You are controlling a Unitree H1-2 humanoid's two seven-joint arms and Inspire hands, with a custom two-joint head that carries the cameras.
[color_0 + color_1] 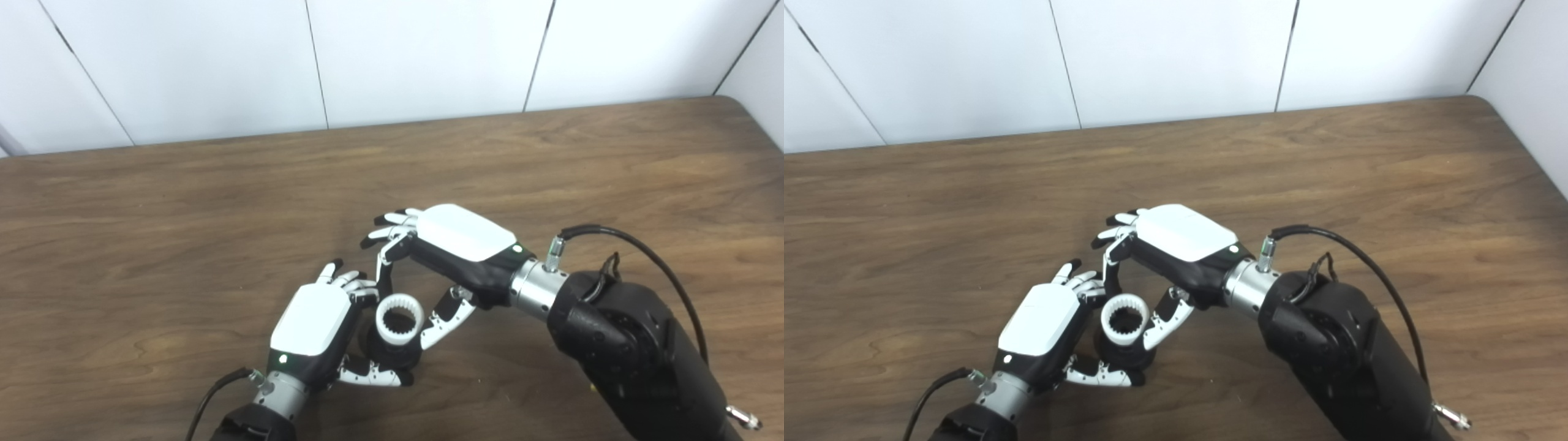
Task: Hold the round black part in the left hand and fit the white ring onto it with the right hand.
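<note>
My left hand (312,321) is shut on the round black part (392,357) and holds it upright just above the wooden table (184,214), fingers on its far side and thumb under its near side. The white toothed ring (398,337) sits on top of the black part, its opening facing up. My right hand (456,245) reaches in from the right and pinches the ring between one finger on its far left edge and the thumb on its right side; its other fingers are spread out. The ring also shows in the right eye view (1123,340). Most of the black part is hidden.
The table's far edge meets a white panelled wall (429,55). A black cable (643,245) loops over my right forearm (637,355). Bare wood lies all around the hands.
</note>
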